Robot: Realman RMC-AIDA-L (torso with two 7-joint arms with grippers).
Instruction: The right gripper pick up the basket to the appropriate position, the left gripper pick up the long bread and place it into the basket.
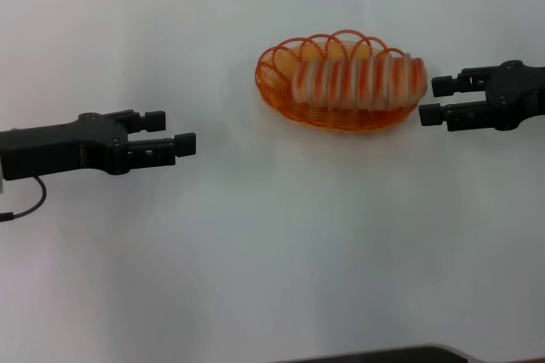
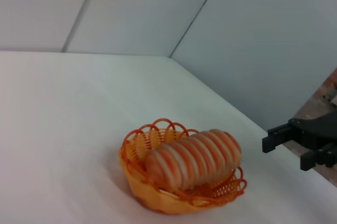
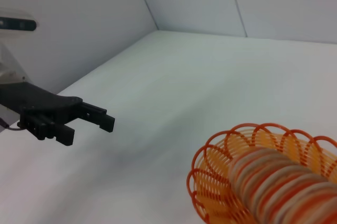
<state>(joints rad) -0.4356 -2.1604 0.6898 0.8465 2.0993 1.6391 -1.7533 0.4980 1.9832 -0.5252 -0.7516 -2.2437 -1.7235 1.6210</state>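
The long bread (image 1: 358, 80), striped orange and cream, lies lengthwise inside the orange wire basket (image 1: 281, 95) on the white table. It also shows in the left wrist view (image 2: 192, 156) in the basket (image 2: 137, 176), and in the right wrist view (image 3: 279, 182) in the basket (image 3: 210, 182). My left gripper (image 1: 174, 131) is open and empty, well to the left of the basket; it shows in the right wrist view (image 3: 87, 124). My right gripper (image 1: 436, 100) is open and empty, just right of the basket's end, apart from it; it shows in the left wrist view (image 2: 287, 148).
The white table (image 1: 272, 252) spreads around the basket, with pale walls behind it in the wrist views. A dark edge (image 1: 383, 354) shows at the table's front. A black cable (image 1: 30, 201) hangs under the left arm.
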